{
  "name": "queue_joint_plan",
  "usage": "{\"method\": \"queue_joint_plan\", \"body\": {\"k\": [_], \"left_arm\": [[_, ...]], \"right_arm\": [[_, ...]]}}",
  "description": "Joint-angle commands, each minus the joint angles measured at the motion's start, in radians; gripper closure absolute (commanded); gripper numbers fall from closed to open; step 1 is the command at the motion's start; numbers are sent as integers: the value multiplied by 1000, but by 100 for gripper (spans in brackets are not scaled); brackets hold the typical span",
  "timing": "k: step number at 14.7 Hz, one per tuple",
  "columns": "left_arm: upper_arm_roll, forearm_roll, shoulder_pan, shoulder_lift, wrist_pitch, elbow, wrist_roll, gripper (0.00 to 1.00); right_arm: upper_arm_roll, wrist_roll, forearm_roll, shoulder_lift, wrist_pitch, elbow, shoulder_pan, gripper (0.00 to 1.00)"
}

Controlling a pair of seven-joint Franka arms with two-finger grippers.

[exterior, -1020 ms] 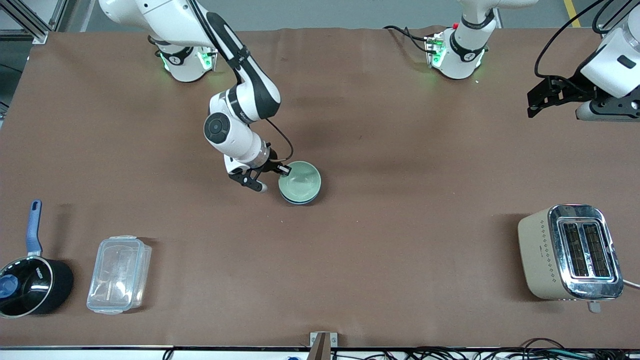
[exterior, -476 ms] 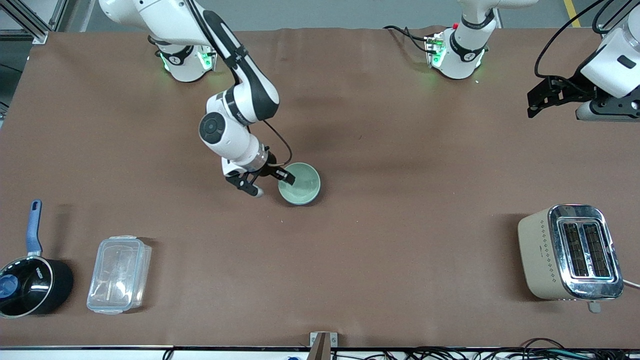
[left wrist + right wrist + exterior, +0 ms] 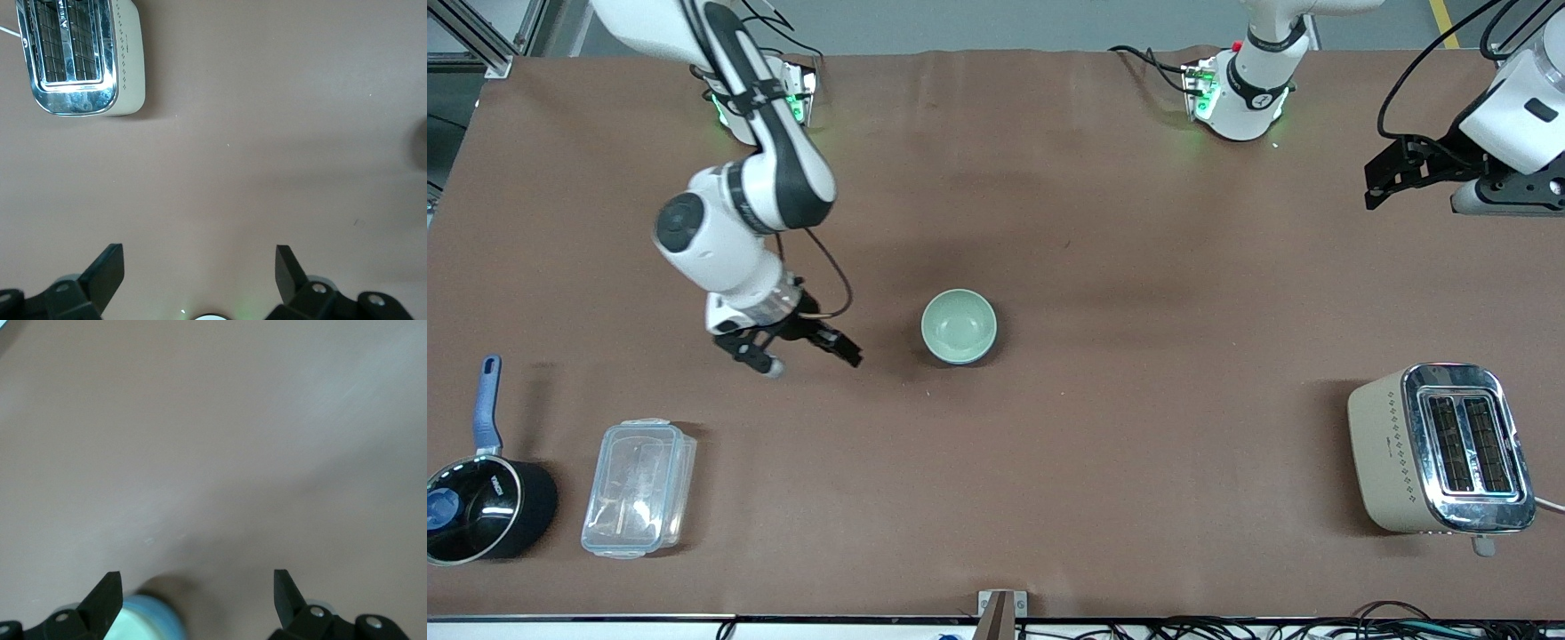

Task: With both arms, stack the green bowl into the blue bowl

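Observation:
The pale green bowl [image 3: 959,325] sits nested inside the blue bowl [image 3: 963,360] at the table's middle; only a thin blue rim shows round it. My right gripper [image 3: 811,360] is open and empty, over bare table beside the bowls toward the right arm's end. In the right wrist view the gripper [image 3: 198,597] is open, with the blue bowl [image 3: 160,618] and the green bowl [image 3: 123,631] inside it at the frame's edge. My left gripper [image 3: 1374,185] is open and empty, and waits over the left arm's end of the table; it also shows in the left wrist view [image 3: 200,270].
A beige toaster [image 3: 1440,449] stands near the left arm's end, also in the left wrist view [image 3: 80,57]. A clear plastic container [image 3: 639,487] and a black pot with a blue handle [image 3: 482,507] sit near the right arm's end, nearer the front camera.
My right gripper let go of the green bowl's rim and moved away toward the right arm's end. The green bowl settled into the blue bowl. The left arm has not moved.

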Motion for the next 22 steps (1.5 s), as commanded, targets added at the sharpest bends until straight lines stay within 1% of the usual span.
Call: {"method": "queue_joint_plan", "body": {"k": [1,2,5,6,7,8,10,11,12,13,14,15,16,17,18,20,22], "left_arm": [[4,-17,1,-9,6,-2,17,0],[4,-15,1,-9,6,-2,17,0],[4,-15,1,-9,6,-2,17,0],[4,-15,-1,-9,6,-2,17,0],[4,-14,1,-9,6,-1,17,0],[4,-8,1,-7,6,-1,19,0],[5,-1,-1,-4,6,8,16,0],[7,0,-1,0,6,13,16,0],[5,0,1,3,6,21,14,0],[7,2,1,6,6,24,14,0],[7,2,1,7,5,30,14,0],[7,2,2,7,3,30,14,0],[7,2,1,7,5,30,14,0],[7,2,1,7,3,31,14,0],[7,2,1,7,5,31,14,0],[7,2,1,7,5,31,14,0],[7,2,1,7,3,31,14,0]], "right_arm": [[-87,-146,-16,-109,-2,-126,2,0],[-130,-189,-16,-127,-25,-132,-1,0],[-250,-301,-27,-190,-163,-120,-9,0],[-282,-333,-54,-214,-183,-118,-9,0],[-313,-353,-100,-233,-211,-103,-9,0],[-348,-362,-167,-247,-272,-67,-11,0],[-405,-364,-270,-247,-451,56,-11,0],[-413,-364,-301,-244,-547,129,-18,0],[-408,-364,-309,-241,-635,197,-50,0],[-389,-372,-309,-241,-715,266,-105,0],[-334,-400,-311,-239,-775,332,-153,0],[-303,-437,-311,-238,-819,383,-202,0],[-287,-463,-309,-238,-852,420,-234,0],[-240,-480,-309,-238,-866,447,-277,0],[-161,-491,-315,-239,-869,454,-340,0],[14,-488,-369,-276,-893,454,-461,0],[160,-485,-392,-310,-898,445,-573,0]]}}
